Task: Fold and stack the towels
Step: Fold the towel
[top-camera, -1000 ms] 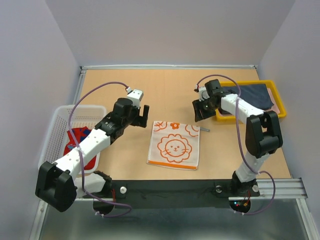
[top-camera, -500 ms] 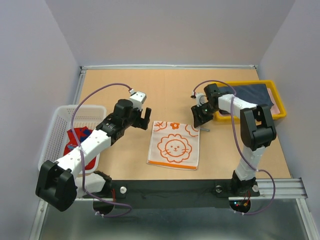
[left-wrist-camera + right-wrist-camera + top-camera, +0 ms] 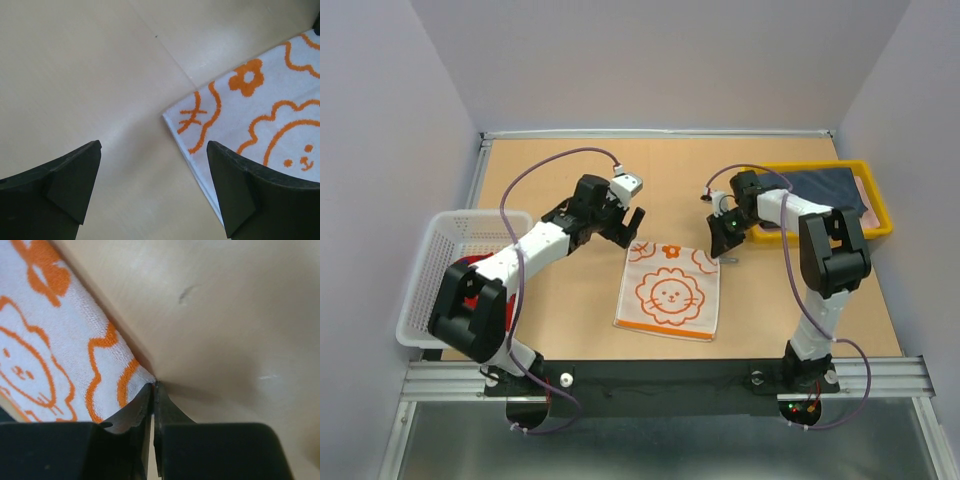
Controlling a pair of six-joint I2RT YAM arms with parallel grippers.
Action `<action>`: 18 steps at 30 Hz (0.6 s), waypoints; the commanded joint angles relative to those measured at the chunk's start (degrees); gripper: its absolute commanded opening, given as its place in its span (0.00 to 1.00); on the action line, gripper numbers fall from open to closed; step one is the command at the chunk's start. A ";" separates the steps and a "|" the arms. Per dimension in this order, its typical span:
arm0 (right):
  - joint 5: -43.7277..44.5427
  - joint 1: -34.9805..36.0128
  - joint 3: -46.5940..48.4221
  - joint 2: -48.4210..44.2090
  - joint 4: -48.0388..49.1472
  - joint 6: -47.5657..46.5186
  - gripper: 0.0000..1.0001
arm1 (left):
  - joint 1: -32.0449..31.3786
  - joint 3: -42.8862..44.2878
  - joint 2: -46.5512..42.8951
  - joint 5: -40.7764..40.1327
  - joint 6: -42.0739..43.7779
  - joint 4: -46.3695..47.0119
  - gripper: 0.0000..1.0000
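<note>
Top external: white towel (image 3: pixel 668 290) with orange lion print lies spread out.

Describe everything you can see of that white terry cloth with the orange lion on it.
The white terry towel with an orange lion face, flowers and an orange bottom stripe lies flat on the tan wooden table between the arms. Its pile looks soft and looped. The right gripper has its jaws closed at the far right corner, seemingly pinching it. The left gripper hovers open above the far left corner.
</note>
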 commanded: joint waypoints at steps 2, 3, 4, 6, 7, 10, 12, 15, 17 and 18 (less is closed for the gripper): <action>-1.98 0.35 2.06 5.11 -6.44 -5.41 0.00 | -0.10 7.90 7.85 5.57 7.56 -4.69 0.98; -1.63 0.43 2.95 5.38 -6.45 -5.86 0.00 | -0.01 8.87 9.18 6.45 8.18 -6.09 0.97; -0.49 0.43 3.74 5.81 -6.36 -6.21 0.00 | -0.01 11.05 10.59 6.81 8.71 -6.80 0.96; 0.74 0.61 6.64 6.34 -6.36 -7.09 0.00 | -0.01 13.26 14.37 6.90 10.30 -8.90 0.90; 1.70 0.70 7.52 6.78 -6.36 -7.27 0.01 | -0.01 15.71 16.82 6.90 10.74 -9.70 0.87; 4.34 0.70 10.34 7.49 -6.45 -7.80 0.01 | 0.07 20.11 19.82 9.09 12.40 -12.34 0.76; 5.40 0.70 11.39 7.75 -6.36 -8.41 0.00 | 0.07 21.53 22.28 10.67 13.29 -13.66 0.75; 6.37 0.78 13.68 8.72 -6.36 -9.29 0.01 | 0.34 24.25 25.18 11.20 14.69 -15.76 0.68; 7.77 0.78 15.17 9.77 -6.45 -9.73 0.00 | 0.77 25.57 26.76 12.16 15.57 -16.64 0.67; 8.21 0.79 15.61 10.03 -6.36 -9.90 0.01 | 1.21 25.84 27.21 13.21 15.75 -17.26 0.66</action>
